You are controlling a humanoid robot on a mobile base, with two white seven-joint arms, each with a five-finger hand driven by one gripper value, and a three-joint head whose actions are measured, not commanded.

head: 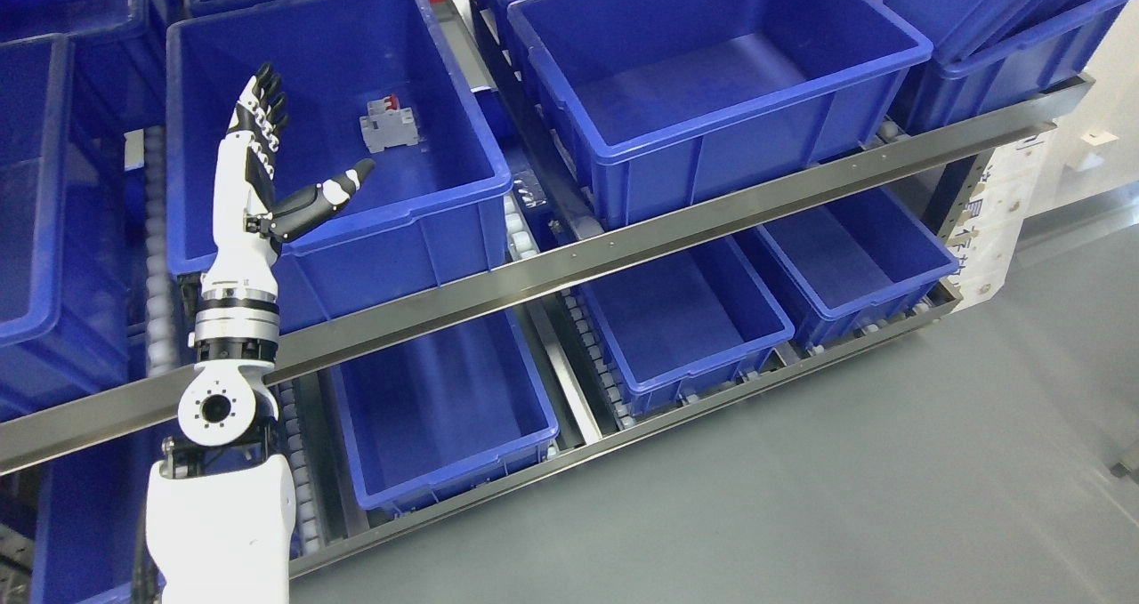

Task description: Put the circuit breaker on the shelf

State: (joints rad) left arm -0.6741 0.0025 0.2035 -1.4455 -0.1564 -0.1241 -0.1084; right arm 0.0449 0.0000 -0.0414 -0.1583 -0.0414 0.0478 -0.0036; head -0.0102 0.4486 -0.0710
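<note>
One circuit breaker (389, 124) in blue bin (463, 155), left hand (267, 164) open-fingered beside it.

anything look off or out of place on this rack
One bin at the top right sits tilted inside another. The circuit breaker lies alone in the upper-left blue bin, and the left hand is open beside it.

You see a two-tier roller shelf (623, 246) on the floor (890, 462), blue bins (712, 61) resting directly on both tiers.
</note>
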